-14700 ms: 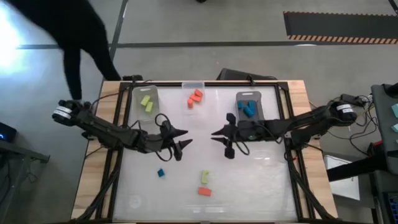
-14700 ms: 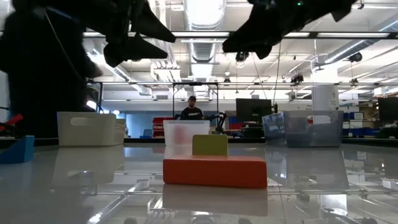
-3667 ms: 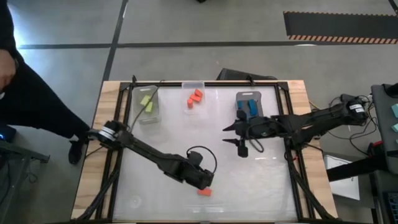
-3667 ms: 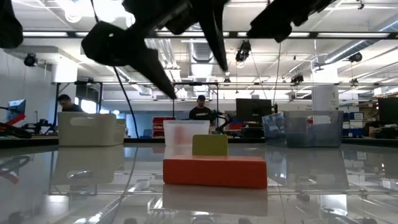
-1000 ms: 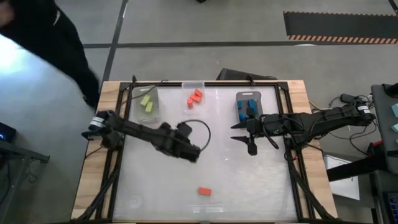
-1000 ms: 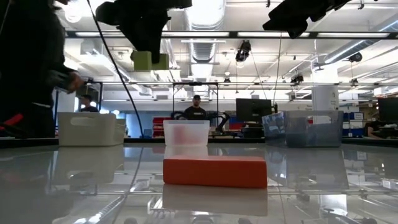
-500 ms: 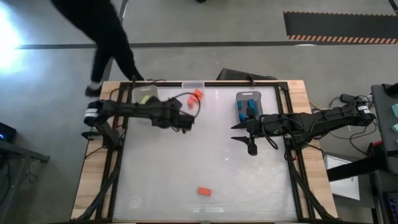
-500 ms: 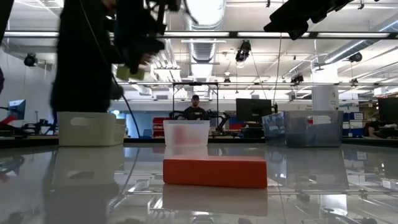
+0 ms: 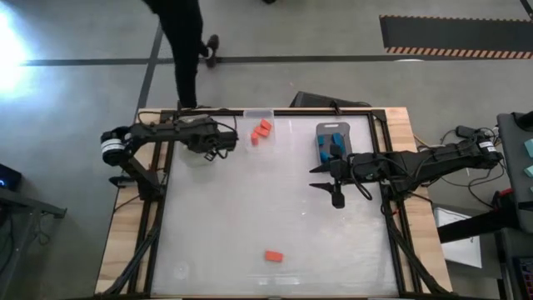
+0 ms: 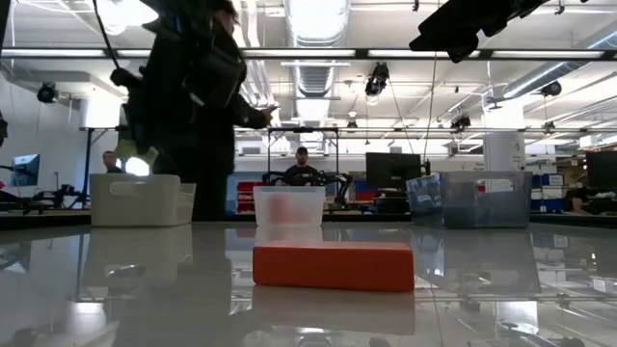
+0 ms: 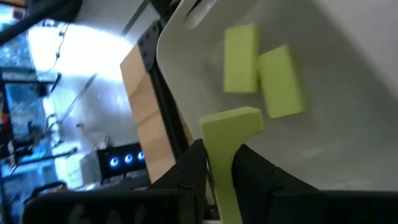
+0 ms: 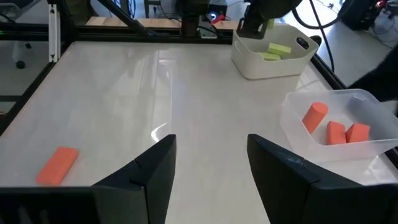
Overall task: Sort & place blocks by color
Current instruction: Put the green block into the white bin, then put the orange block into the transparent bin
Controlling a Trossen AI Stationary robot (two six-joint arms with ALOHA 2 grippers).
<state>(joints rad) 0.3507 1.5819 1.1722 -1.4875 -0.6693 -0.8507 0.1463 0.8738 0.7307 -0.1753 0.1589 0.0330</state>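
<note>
My left gripper (image 9: 215,143) is shut on a lime green block (image 11: 227,149) over the white bin (image 9: 193,158) at the table's far left. Two more green blocks (image 11: 261,68) lie on that bin's floor. My right gripper (image 9: 333,179) is open and empty, hovering in front of the grey bin (image 9: 335,143) with blue blocks at the far right. An orange-red bar (image 9: 273,257) lies flat on the table near the front edge; it also shows in the low view (image 10: 333,265) and the right wrist view (image 12: 57,165). Orange-red blocks (image 9: 261,129) lie in the clear bin (image 12: 348,149). My left gripper pinches the green block between its two fingers, on two opposite sides (image 11: 219,163). The block's wider end (image 11: 231,121) sticks out past the fingertips. The block is lifted clear, above the white bin's floor.
The three bins stand in a row along the far edge: white (image 10: 135,200), clear (image 10: 289,205), grey (image 10: 472,200). A person (image 9: 185,42) walks on the floor just beyond the table's far left corner. The table has raised dark rails (image 9: 158,225) along its sides.
My left gripper has carried the green block from the table's middle toward the far left, and now holds it over the white bin. The person beyond the table has walked along the far left side.
</note>
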